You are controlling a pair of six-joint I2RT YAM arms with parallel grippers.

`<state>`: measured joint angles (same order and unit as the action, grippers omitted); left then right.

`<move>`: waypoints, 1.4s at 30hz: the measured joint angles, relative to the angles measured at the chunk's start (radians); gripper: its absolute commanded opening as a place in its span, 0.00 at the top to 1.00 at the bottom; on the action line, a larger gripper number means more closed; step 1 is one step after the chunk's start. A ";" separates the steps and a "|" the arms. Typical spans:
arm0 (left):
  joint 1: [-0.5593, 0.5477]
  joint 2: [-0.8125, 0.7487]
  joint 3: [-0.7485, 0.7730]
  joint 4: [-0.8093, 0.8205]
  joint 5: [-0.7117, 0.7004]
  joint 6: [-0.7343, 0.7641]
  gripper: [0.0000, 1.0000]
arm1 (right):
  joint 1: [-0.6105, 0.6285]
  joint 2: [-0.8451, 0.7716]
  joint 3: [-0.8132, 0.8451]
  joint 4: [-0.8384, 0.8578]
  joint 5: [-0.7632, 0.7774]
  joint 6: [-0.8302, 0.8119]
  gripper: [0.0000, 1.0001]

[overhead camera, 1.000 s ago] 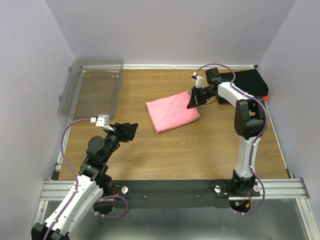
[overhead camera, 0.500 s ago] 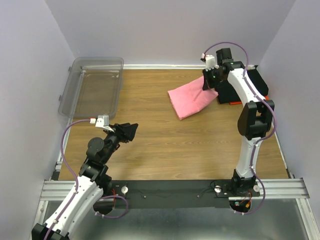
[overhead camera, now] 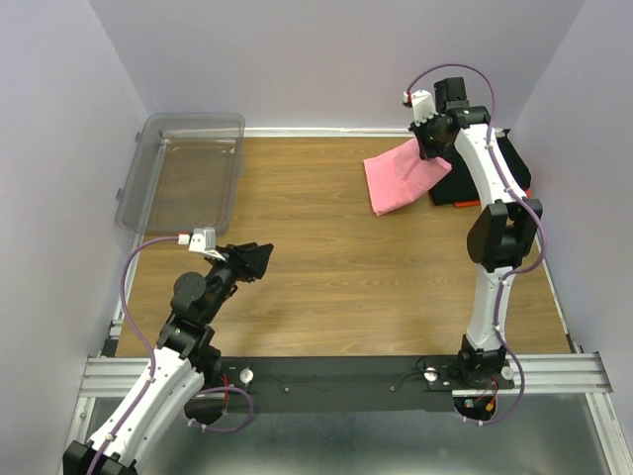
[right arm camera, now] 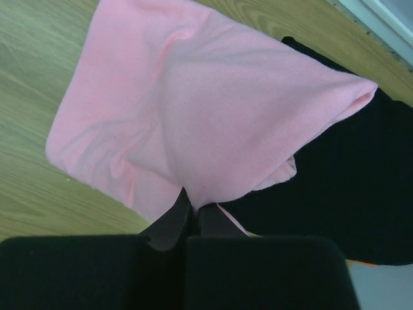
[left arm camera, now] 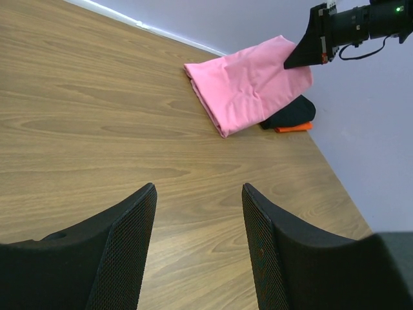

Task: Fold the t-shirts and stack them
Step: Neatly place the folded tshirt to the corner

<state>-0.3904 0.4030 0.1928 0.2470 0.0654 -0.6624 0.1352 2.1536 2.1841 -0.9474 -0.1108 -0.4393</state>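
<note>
My right gripper (overhead camera: 431, 150) (right arm camera: 193, 210) is shut on an edge of the folded pink t-shirt (overhead camera: 401, 176) (right arm camera: 193, 116) (left arm camera: 248, 84), which hangs lifted at the back right with its far part over the folded black t-shirt (overhead camera: 499, 163) (right arm camera: 361, 181) (left arm camera: 290, 115). An orange t-shirt (overhead camera: 465, 205) (left arm camera: 293, 128) shows as a thin edge under the black one. My left gripper (overhead camera: 259, 259) (left arm camera: 199, 194) stands open over bare wood at the near left, with nothing between its fingers.
A clear plastic bin (overhead camera: 183, 178) stands at the back left of the wooden table (overhead camera: 326, 277). Walls close in the table at the back and both sides. The black-and-orange pile lies against the right wall.
My right gripper has carried the pink t-shirt from the table's middle back and to the right, up over the black pile. The left arm has not moved.
</note>
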 measured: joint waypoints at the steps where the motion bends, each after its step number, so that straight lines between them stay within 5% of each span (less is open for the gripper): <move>1: 0.000 0.001 -0.002 0.002 0.000 0.000 0.36 | 0.000 0.003 0.008 -0.005 0.011 -0.008 1.00; 15: 0.000 0.020 -0.026 0.023 0.008 0.004 0.36 | -0.004 0.029 0.187 -0.027 0.156 -0.077 0.99; 42: 0.000 0.028 -0.045 0.050 0.018 0.005 0.36 | -0.066 0.046 0.227 -0.027 0.212 -0.123 1.00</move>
<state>-0.3904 0.4313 0.1482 0.2970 0.0830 -0.6579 0.0696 2.1994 2.4115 -0.9741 0.1017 -0.5625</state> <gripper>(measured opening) 0.636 0.015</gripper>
